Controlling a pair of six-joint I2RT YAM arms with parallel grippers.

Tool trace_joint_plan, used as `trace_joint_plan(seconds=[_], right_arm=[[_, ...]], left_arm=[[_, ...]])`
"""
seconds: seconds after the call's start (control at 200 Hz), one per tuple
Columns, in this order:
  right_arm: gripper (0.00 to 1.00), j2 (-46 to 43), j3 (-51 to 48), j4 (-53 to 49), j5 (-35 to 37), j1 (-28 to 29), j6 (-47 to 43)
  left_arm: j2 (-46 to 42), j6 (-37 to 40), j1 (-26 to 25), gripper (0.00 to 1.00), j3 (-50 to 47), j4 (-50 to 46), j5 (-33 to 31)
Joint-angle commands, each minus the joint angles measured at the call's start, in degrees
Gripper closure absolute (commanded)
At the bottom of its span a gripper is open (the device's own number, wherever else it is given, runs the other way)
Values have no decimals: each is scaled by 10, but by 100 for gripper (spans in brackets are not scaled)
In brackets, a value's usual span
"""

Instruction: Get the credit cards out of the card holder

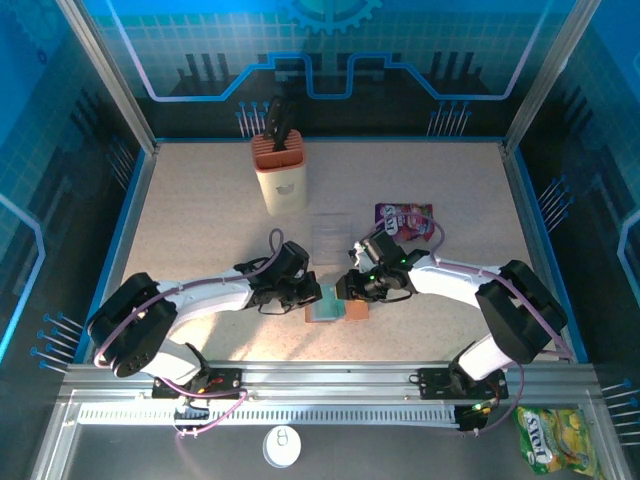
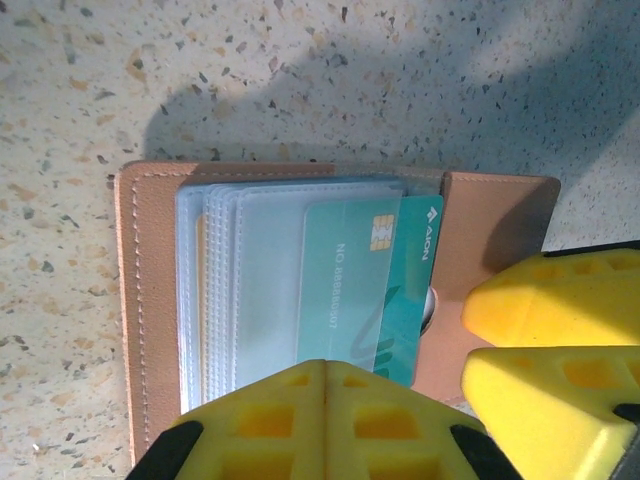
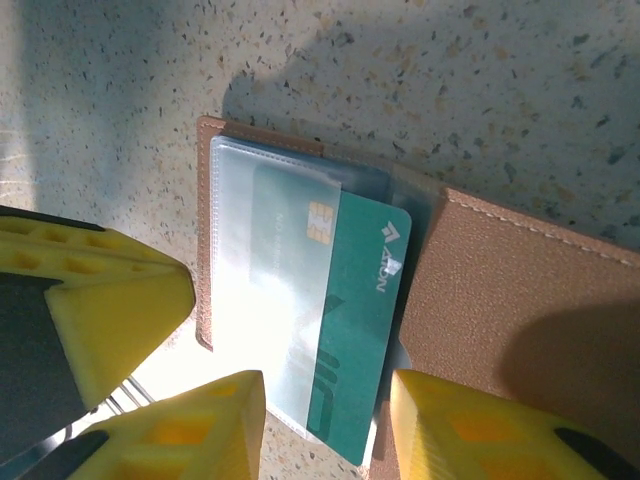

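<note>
Card holder (image 2: 150,300) is lying open and flat on the speckled table (image 1: 450,180), toward the front, between the two arms. Clear sleeves (image 2: 250,280) are fanning out of it. A teal credit card (image 2: 345,280) with a chip is sitting in the front sleeve, its logo side sticking out past the sleeve edge toward the free leather flap. A tan-orange card edge (image 2: 200,300) is showing deeper in the stack. Left gripper (image 2: 325,385) is resting at the near edge of the sleeves, fingers pressed together with just a seam between them; cannot tell if they are pinching anything. Right gripper (image 3: 328,400) is hovering just beside it, its yellow fingers (image 3: 205,425) sitting narrowly apart on either side of the card's near end, not visibly clamping it. Behind the holder, a clear box (image 1: 330,232), a purple snack packet (image 1: 405,218) and a knife block (image 1: 280,175) are sitting apart from both grippers
</note>
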Motion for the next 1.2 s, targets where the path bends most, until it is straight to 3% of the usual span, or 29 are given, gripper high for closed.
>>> trace_joint_plan(seconds=[0.0, 0.435, 1.196], right_arm=[[63, -8, -10, 12, -19, -8, 7], [67, 14, -24, 23, -33, -14, 19], [79, 51, -45, 101, -85, -20, 47]], left_arm=[[10, -10, -7, 94, 14, 3, 11], [33, -24, -17, 95, 7, 21, 26], [36, -17, -19, 97, -8, -27, -22]])
